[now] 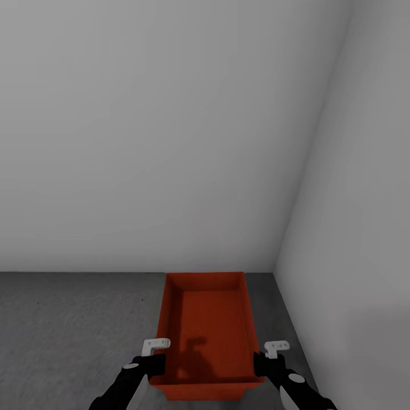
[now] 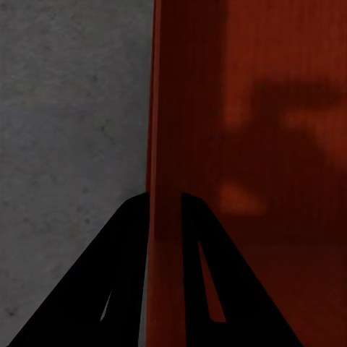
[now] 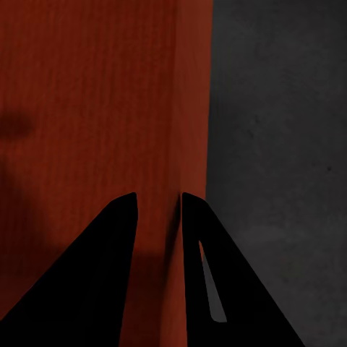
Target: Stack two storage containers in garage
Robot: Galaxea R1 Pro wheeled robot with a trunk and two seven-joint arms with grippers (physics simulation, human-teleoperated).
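One orange-red open-top storage container sits low over the garage's dark grey concrete floor, in a corner of white walls. I cannot tell whether it touches the floor. My left gripper is shut on its left wall, one finger inside and one outside. On the opposite side, my right gripper pinches the right wall the same way. The container is empty, with the arms' shadow on its bottom. The other container and the living room are out of view.
A white wall stands straight ahead and a second white wall closes in on the right, close to the container. Bare concrete stretches to the left of the container.
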